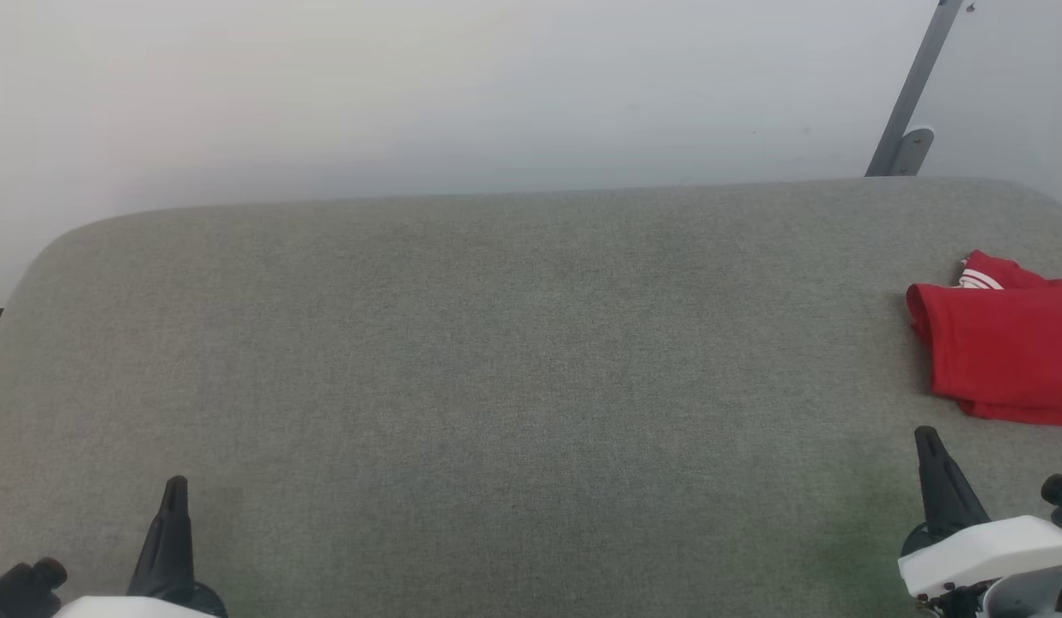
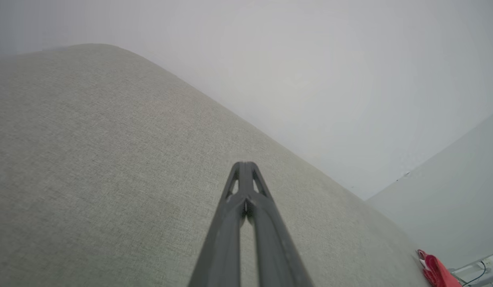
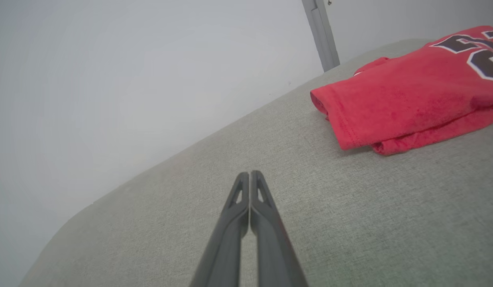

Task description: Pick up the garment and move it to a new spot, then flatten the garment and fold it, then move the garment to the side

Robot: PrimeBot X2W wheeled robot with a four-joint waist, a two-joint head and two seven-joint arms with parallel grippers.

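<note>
Lying folded by right edge of table (image 1: 496,343), garment (image 1: 1003,360); left fingers (image 2: 224,239), right fingers (image 3: 228,239) closed, empty

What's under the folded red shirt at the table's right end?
The shirt rests on the grey table top. A lower red layer of it pokes out at the near edge. Whatever lies between or beneath the folds is covered.

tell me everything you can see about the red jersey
The garment is a red soft-looking jersey, folded into a compact stack, lying flat near the right end of the grey fabric surface. Black white-outlined characters show on its top face, partly cut off by the frame; white-and-red striped trim peeks out at its far side. In view, only the surface touches it; the shut right pincer sits apart from it.
</note>
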